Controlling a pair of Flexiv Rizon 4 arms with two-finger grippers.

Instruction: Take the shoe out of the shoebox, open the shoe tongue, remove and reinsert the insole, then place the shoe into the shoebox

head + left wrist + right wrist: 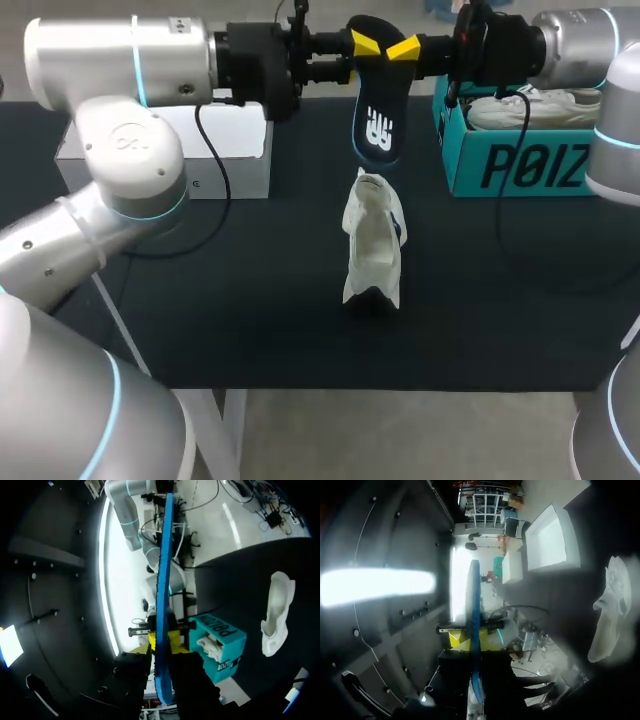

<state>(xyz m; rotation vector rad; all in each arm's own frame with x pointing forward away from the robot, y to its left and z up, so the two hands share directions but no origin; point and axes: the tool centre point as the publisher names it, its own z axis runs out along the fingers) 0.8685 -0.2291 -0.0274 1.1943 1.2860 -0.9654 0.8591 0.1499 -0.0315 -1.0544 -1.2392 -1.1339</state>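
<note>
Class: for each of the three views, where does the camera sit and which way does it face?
Head view: above and behind, looking down on the table; both arms enter, left gripper and right gripper holding the insole.
Left wrist view: on that wrist, past its own gripper, towards the shoebox.
Right wrist view: on that wrist, past its own gripper, towards the white box.
All share the insole and shoe.

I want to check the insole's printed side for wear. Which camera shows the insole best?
The head view: the insole hangs face-on there, with its logo side showing. Both wrist views show it only edge-on, as a thin blue strip.
</note>
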